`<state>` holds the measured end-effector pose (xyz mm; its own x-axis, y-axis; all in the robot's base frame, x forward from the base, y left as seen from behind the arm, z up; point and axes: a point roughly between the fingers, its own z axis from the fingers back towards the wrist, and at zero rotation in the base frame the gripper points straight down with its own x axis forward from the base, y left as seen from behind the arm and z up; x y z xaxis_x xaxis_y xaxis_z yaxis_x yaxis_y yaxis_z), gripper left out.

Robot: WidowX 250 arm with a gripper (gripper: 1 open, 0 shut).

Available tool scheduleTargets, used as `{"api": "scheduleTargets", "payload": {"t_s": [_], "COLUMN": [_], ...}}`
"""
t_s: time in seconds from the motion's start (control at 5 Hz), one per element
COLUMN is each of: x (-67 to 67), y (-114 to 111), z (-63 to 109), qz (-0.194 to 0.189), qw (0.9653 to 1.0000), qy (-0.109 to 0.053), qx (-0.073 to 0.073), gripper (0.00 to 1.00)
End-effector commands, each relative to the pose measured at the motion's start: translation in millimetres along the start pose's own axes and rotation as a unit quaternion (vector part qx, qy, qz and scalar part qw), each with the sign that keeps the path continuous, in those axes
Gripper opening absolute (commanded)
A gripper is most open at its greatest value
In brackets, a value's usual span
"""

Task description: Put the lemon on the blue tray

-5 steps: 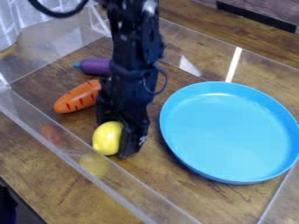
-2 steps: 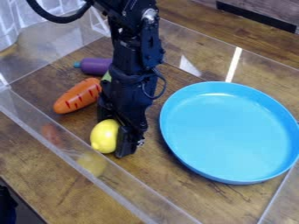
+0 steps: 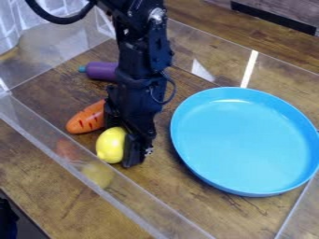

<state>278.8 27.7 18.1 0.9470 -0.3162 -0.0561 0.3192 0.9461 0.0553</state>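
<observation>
Black end effector at the tip of a dark robot arm points straight down at the wooden table. It is clenched around the small smooth yellow oval toy lemon, which sits on the table at the arm's foot. One finger is visible on the lemon's right side; the other is hidden behind the fruit.

An orange toy carrot lies just behind and to the left of the lemon, close to it. A purple toy eggplant sits farther back, partly hidden by the arm. The large round bright blue shallow tray lies empty to the right, near the lemon but not touching it.

The lemon looks light, hard and slick, so it could squirt out of a pinch. A hold across its widest middle seems safest.
</observation>
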Motion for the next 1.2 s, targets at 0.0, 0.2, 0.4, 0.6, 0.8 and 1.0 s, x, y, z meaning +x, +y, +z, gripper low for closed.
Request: {"api": "scheduleTargets", "payload": {"t_s": [0.0, 0.2, 0.4, 0.6, 0.8, 1.0], "x": [0.2, -1.1, -0.5, -0.1, 0.8, 1.5], "y": [14.0, 16.4, 14.2, 14.8, 15.3, 16.1], "z": [6.1, 6.6, 7.0, 7.2, 7.2, 7.6], "qz": [0.004, 0.001, -0.003, -0.005, -0.008, -0.011], "qw": [0.9996, 0.9993, 0.9988, 0.9984, 0.9980, 0.9976], "qy": [-0.027, -0.038, -0.049, -0.055, -0.061, -0.065], "qx": [0.008, 0.002, -0.006, -0.011, -0.015, -0.018], "gripper": [0.00, 0.00, 0.00, 0.00, 0.00, 0.00]}}
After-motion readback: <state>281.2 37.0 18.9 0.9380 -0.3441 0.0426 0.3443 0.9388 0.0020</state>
